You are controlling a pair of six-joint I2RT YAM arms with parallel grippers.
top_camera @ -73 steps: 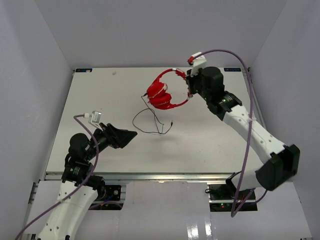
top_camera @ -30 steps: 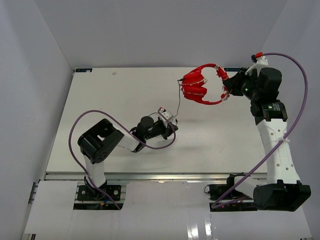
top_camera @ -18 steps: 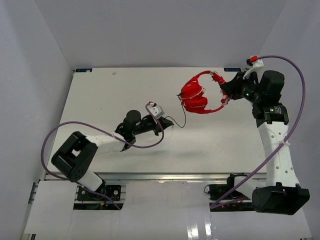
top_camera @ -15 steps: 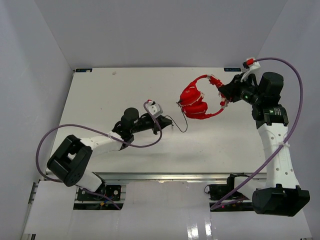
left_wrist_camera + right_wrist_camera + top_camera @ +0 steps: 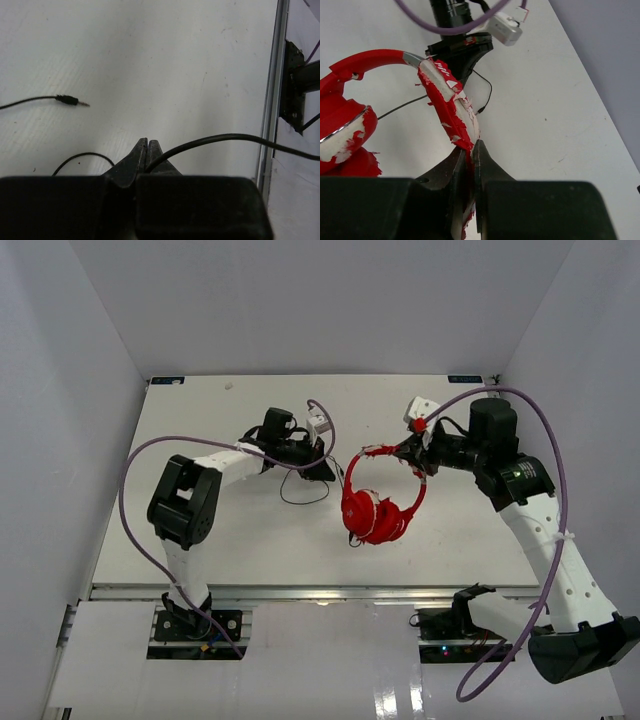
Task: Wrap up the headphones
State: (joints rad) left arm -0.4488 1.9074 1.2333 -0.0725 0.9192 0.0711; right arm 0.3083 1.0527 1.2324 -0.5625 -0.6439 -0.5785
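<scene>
The red headphones (image 5: 376, 502) are held at the table's middle, headband up and back, earcups (image 5: 372, 517) low in front. My right gripper (image 5: 413, 453) is shut on the worn, peeling headband (image 5: 447, 100). The thin black cable (image 5: 305, 495) loops on the table beneath my left gripper (image 5: 328, 466). My left gripper (image 5: 147, 141) is shut on the cable (image 5: 220, 138), which runs off to the right in the left wrist view. The cable's plug end (image 5: 70, 100) lies loose on the table just right of my left gripper.
Purple robot cables (image 5: 135, 490) arc over both arms. The table's near edge has a metal rail (image 5: 300, 591); in the left wrist view the rail (image 5: 272, 95) shows at right. White walls close in the sides and back.
</scene>
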